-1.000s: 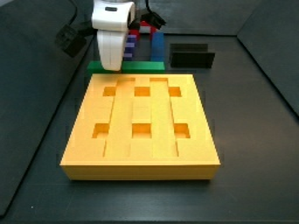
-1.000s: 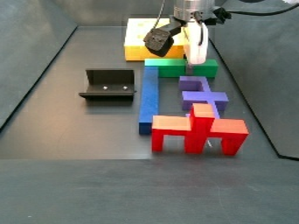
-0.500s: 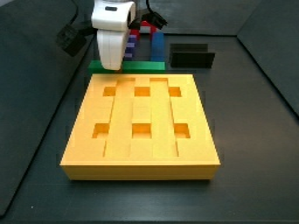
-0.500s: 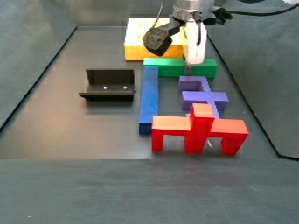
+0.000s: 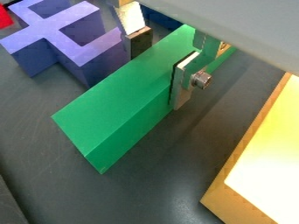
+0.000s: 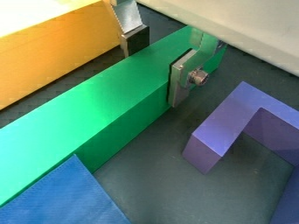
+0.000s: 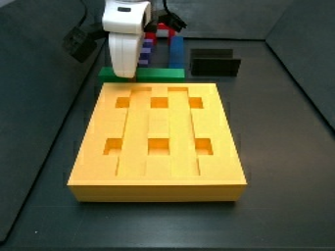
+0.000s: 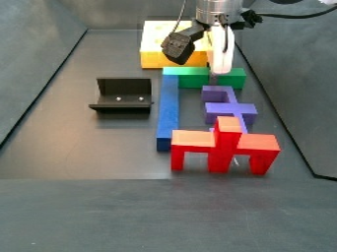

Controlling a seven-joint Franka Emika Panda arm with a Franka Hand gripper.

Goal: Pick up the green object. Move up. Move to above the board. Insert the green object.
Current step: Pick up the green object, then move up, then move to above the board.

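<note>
The green object point(image 5: 117, 114) is a long flat bar lying on the dark floor against the far end of the board point(image 7: 131, 147), a thick yellow-orange slab with six square holes. In both wrist views my gripper point(image 5: 162, 66) straddles the bar across its width. One silver finger point(image 6: 181, 80) lies flat on one long side, and the other finger's dark pad point(image 6: 135, 41) stands at the opposite edge. In both side views the gripper point(image 8: 218, 67) hangs low over the bar point(image 8: 187, 71), which still rests on the floor. The board's edge also shows in a wrist view point(image 6: 47, 44).
A long blue bar point(image 8: 168, 108) lies next to the green one. A purple block point(image 8: 227, 101) and a red block point(image 8: 224, 148) sit beside the blue bar. The dark fixture point(image 8: 121, 96) stands on the blue bar's other side. Dark walls enclose the floor.
</note>
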